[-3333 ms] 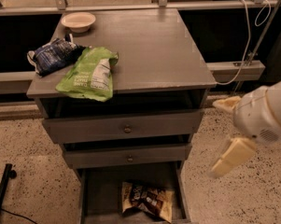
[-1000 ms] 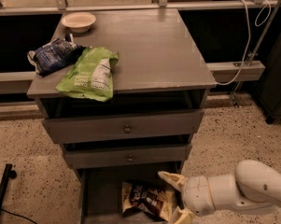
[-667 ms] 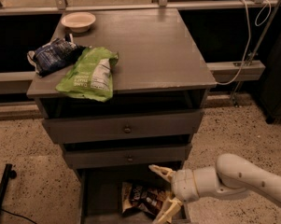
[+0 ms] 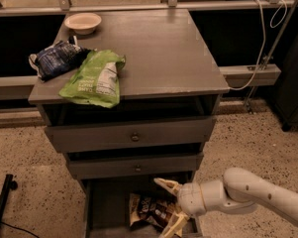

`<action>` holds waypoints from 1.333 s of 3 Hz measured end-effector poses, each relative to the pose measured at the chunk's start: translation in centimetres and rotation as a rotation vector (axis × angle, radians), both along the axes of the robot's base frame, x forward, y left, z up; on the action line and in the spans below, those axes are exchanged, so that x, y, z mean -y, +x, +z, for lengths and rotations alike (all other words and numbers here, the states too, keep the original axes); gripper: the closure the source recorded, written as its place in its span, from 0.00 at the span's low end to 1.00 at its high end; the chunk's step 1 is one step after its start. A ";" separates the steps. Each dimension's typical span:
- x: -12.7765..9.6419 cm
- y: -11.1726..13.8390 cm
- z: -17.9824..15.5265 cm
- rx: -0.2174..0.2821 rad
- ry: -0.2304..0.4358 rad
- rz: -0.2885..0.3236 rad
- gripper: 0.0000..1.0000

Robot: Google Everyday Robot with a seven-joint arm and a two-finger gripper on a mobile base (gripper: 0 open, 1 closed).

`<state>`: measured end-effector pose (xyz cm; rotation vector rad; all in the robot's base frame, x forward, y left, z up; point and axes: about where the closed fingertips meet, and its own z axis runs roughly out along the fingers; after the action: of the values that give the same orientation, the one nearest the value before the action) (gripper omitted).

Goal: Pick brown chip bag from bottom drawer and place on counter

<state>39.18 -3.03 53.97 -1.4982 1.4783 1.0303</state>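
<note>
On the counter (image 4: 163, 48), at its left edge, lay a dark blue bag (image 4: 57, 58), with a pale bowl (image 4: 83, 22) just behind it toward the counter's back-left corner and a lime-green bag (image 4: 95, 78) overhanging the counter's front-left lip; none of these belonged to the job. Straight below the counter's front, under the two shallower knobbed drawers, the bottom drawer (image 4: 106, 207) stood pulled open, and the brown chip bag (image 4: 151, 211) lay flat on its grey floor, roughly beneath the counter's middle. Below the counter's front-right corner the gripper (image 4: 161, 208) reached into that drawer from the right, its jaws spread wide apart, one finger above the bag's far edge and the other near its front edge, straddling its right end without visibly pinching it (whether the pads touched the foil could not be told). The step in hand looked like the grasp itself. To do it well, the jaws probably needed to settle lower so they would bunch the crinkly film rather than skate over it, then close gently on that right end. The lift ought to come out toward the front, clear of the drawer face above, before rising to the bare right half of the counter, well apart from the other bags.
</note>
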 end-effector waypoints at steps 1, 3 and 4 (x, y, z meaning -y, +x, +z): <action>-0.3 1.5 -0.5 0.041 -0.019 -0.006 0.00; 0.1 6.9 -10.1 0.137 -0.229 -0.044 0.00; 1.1 7.7 -16.2 0.140 -0.356 -0.095 0.00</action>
<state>46.91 -4.18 37.74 -1.6878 1.6750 0.6133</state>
